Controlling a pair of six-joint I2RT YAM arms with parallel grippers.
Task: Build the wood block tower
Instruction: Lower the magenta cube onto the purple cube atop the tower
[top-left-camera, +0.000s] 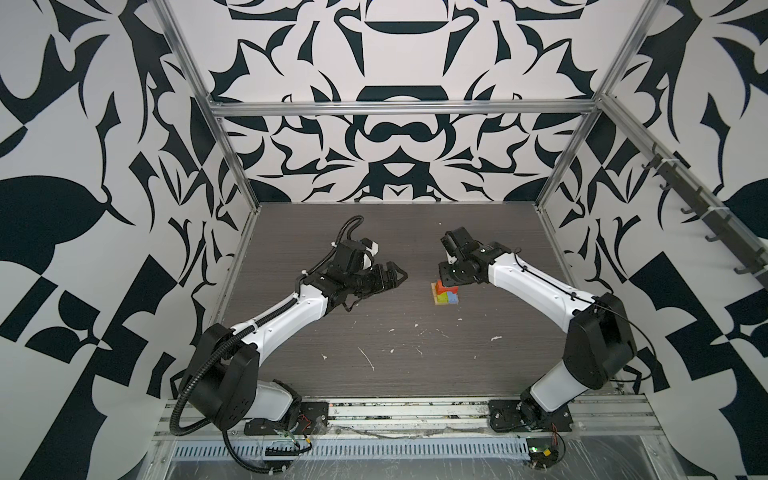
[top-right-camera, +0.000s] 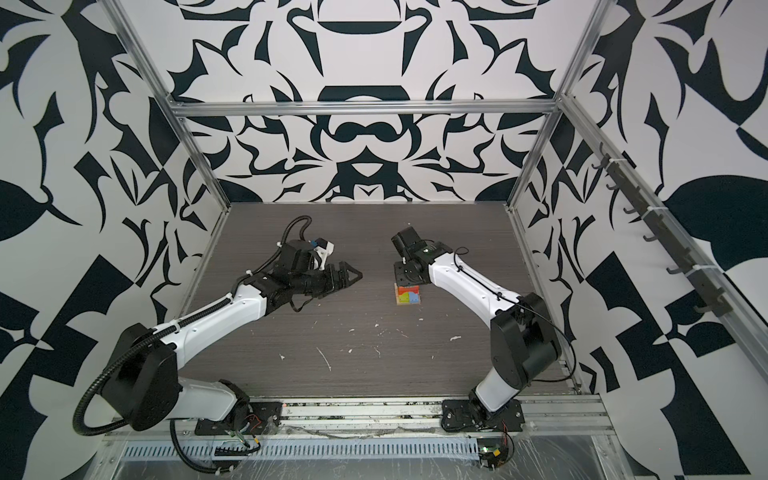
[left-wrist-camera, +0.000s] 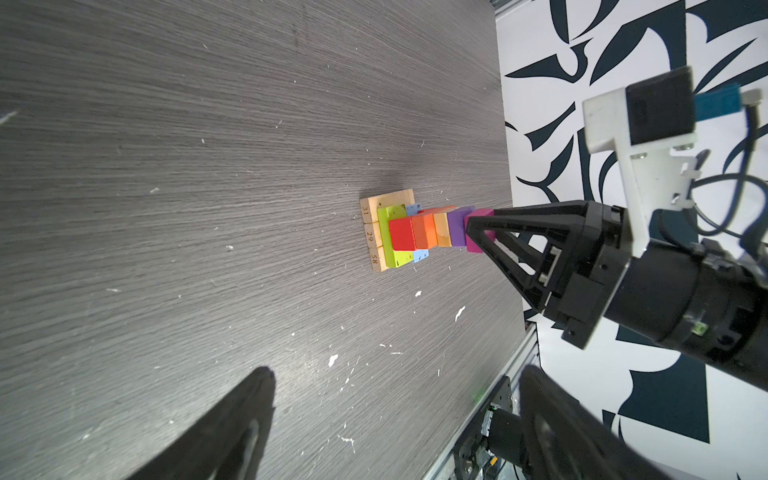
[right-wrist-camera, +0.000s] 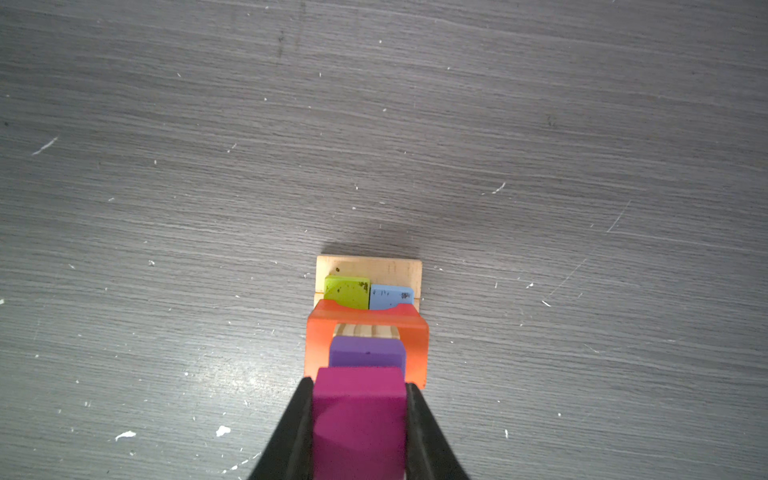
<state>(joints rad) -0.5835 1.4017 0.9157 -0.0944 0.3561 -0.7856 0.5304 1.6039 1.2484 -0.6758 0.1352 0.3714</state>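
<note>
In both top views you see the wood block tower (top-left-camera: 446, 293), painted square-edged blocks on a tan plank base (top-left-camera: 437, 302). It sits beneath the wrist of the right arm (top-left-camera: 519, 282), on the grey wood-grain table (top-left-camera: 374, 353), flecked white, between black-and-white patterned walls (top-left-camera: 395, 145). From the left wrist, your left gripper (left-wrist-camera: 397, 374) stands wide apart, empty, tower ahead. From the right wrist, the right gripper (right-wrist-camera: 359, 386) clamps the smooth magenta cube (right-wrist-camera: 359, 424) atop the purple cube (right-wrist-camera: 368, 351).

Bright, even light — warped edges

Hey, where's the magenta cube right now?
In the right wrist view, the magenta cube is pinched in the right claw atop the tower, directly over the purple cube.
</note>
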